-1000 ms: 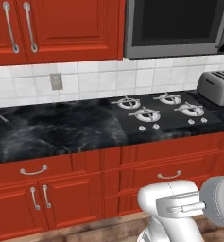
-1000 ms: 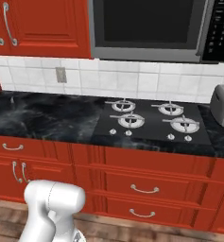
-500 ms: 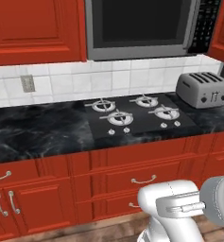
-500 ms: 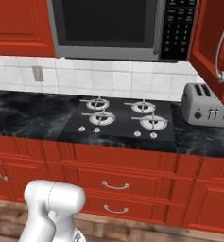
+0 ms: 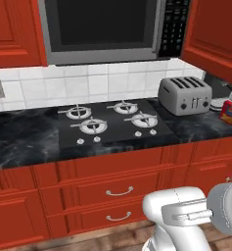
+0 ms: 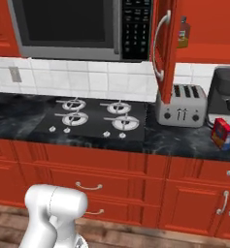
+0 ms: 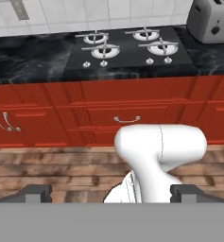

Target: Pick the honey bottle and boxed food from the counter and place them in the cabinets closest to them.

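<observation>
Camera shifted; boxed food newly visible

No text, brand, number or sign can be read. The microwave has a dark keypad whose rows of pale marks are too small to make out. The boxed food shows a yellow patch with no legible lettering, and the bottle label is blurred.

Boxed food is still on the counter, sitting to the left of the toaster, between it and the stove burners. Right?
Not quite. The boxed food is on the counter, but right of the toaster, in front of the coffee machine, as the right base view shows.
</observation>
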### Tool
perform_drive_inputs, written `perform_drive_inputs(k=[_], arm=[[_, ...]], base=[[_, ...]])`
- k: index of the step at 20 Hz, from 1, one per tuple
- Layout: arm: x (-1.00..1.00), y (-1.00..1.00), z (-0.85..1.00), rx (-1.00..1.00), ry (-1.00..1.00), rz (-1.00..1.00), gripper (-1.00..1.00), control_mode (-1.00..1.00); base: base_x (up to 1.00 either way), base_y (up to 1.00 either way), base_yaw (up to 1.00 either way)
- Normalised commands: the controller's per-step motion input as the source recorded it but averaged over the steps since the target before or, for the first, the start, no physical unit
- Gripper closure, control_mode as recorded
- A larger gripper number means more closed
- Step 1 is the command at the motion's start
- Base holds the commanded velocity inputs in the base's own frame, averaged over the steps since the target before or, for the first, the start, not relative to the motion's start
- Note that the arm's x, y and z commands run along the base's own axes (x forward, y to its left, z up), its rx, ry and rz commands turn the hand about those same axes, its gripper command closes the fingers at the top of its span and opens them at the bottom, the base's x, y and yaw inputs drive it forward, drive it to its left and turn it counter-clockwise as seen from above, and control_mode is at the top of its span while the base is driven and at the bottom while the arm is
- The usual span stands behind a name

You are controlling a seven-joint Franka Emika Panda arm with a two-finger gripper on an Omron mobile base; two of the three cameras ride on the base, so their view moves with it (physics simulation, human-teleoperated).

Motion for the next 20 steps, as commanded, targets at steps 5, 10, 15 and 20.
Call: perform_drive_inputs(k=[5, 10, 15, 20], arm=[[0.0, 0.0, 0.0, 0.0, 0.0, 0.0, -1.0, 1.0], [0.0, 0.0, 0.0, 0.0, 0.0, 0.0, -1.0, 1.0], [0.0, 0.0, 0.0, 0.0, 0.0, 0.0, -1.0, 1.0], [0.0, 0.0, 0.0, 0.0, 0.0, 0.0, -1.0, 1.0]], base=[[0.0, -0.71, 0.0], [0.0, -0.72, 0.0], [0.01, -0.72, 0.0], [0.01, -0.72, 0.0]])
